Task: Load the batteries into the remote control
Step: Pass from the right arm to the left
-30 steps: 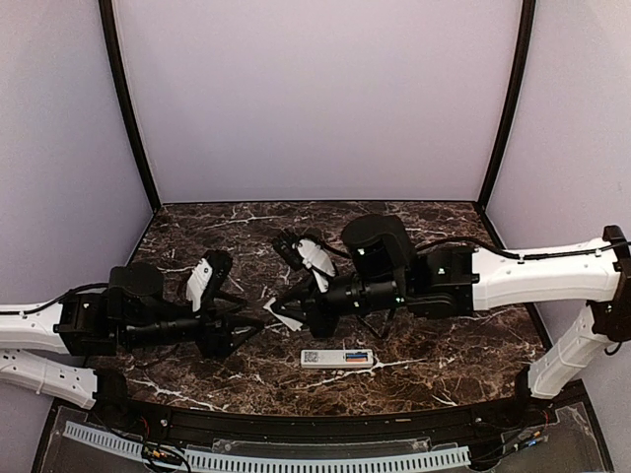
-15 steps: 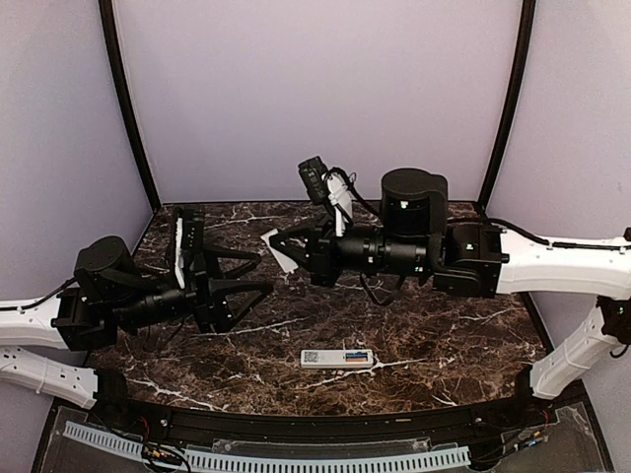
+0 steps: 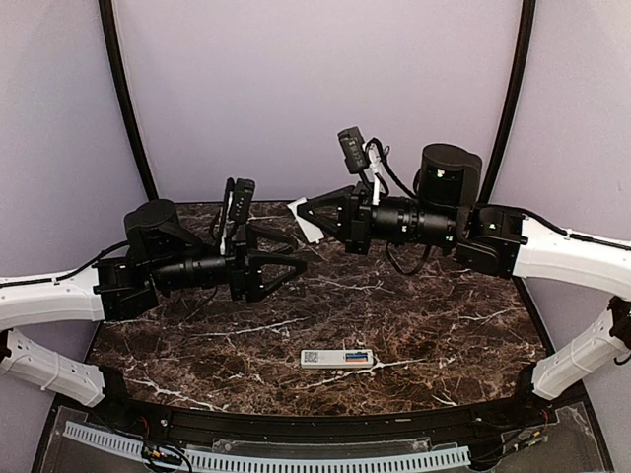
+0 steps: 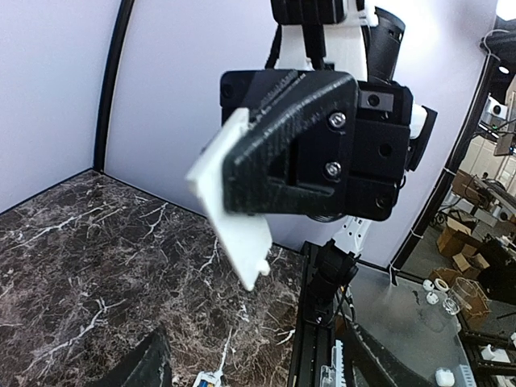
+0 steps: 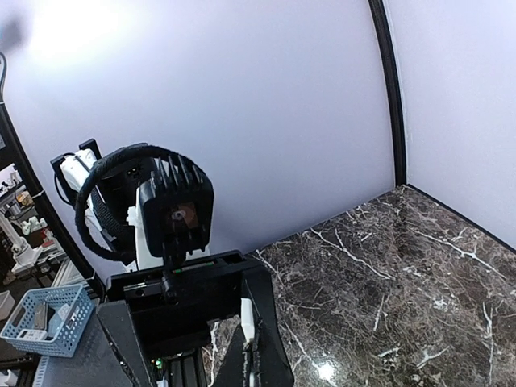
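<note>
Remote control (image 3: 337, 358) flat on the marble table (image 3: 444, 325) at 6 o'clock, close to the near edge. Long axis running from 9 to 3 o'clock, back side up, code sticker (image 3: 312, 358) toward the 9 o'clock end. Blue and orange patch (image 3: 358, 355) toward the 3 o'clock end, too small to say whether batteries. Well apart from both grippers.

Left gripper (image 3: 299, 253) up in the air over the 9 o'clock side of the table, pointing toward 3 o'clock, spread wide and holding nothing. In the left wrist view, only its two dark fingers (image 4: 151, 367) low at the bottom, far apart.

Right gripper (image 3: 317, 212) up over the 12 o'clock part of the table, pointing toward 9 o'clock, clamped tight on a battery cover (image 3: 307, 227): a small flat white plate sticking out past the fingertips toward 9 o'clock. Battery cover (image 4: 234, 201) broadside in the left wrist view, tilted, small tab at its lower corner, pinched along one edge. Edge-on in the right wrist view, a thin white sliver (image 5: 248, 322) between the black fingers.

Grippers facing tip to tip but not touching, the right one at 1 o'clock of the left.
</note>
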### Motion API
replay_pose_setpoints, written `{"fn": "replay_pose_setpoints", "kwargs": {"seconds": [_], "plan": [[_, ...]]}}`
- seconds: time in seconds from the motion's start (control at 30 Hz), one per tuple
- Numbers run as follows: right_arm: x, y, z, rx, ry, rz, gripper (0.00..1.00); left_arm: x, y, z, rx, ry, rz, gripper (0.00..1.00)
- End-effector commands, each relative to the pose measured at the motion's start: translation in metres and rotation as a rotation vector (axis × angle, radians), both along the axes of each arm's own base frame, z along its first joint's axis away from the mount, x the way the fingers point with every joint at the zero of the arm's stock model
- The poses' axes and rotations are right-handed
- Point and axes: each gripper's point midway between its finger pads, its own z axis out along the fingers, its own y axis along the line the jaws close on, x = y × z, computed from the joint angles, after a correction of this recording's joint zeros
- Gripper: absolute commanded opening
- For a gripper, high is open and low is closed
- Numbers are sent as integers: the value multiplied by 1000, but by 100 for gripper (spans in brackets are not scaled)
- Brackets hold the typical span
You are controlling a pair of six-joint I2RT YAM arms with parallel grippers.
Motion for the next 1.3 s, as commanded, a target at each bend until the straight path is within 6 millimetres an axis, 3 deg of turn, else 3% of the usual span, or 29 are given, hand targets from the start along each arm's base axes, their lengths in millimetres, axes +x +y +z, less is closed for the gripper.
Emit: {"fn": "replay_pose_setpoints", "kwargs": {"seconds": [0.0, 0.1, 0.23, 0.4, 0.5, 0.67, 0.93, 1.17, 1.27], "plan": [[-6, -5, 6, 19, -51, 53, 0, -4, -10, 21, -60, -38, -88, 73], [-3, -6, 8, 20, -74, 41, 0, 2, -13, 24, -76, -43, -93, 73], [-1, -6, 11, 23, -98, 35, 0, 11, -17, 28, -96, -66, -81, 66], [-3, -8, 13, 52, -90, 47, 0, 19, -10, 43, -170, -83, -57, 46], [-2, -9, 15, 69, -90, 42, 0, 14, -13, 42, -166, -75, -98, 33], [0, -10, 21, 79, -104, 27, 0, 13, -20, 38, -136, -65, -131, 28], [0, -9, 20, 86, -106, 33, 0, 15, -22, 41, -119, -90, -129, 1], [2, -8, 15, 62, -91, 30, 0, 18, -22, 39, -99, -104, -109, 0], [4, -8, 12, 39, -85, 20, 0, 30, -16, 38, -56, -157, -17, 0]]}}
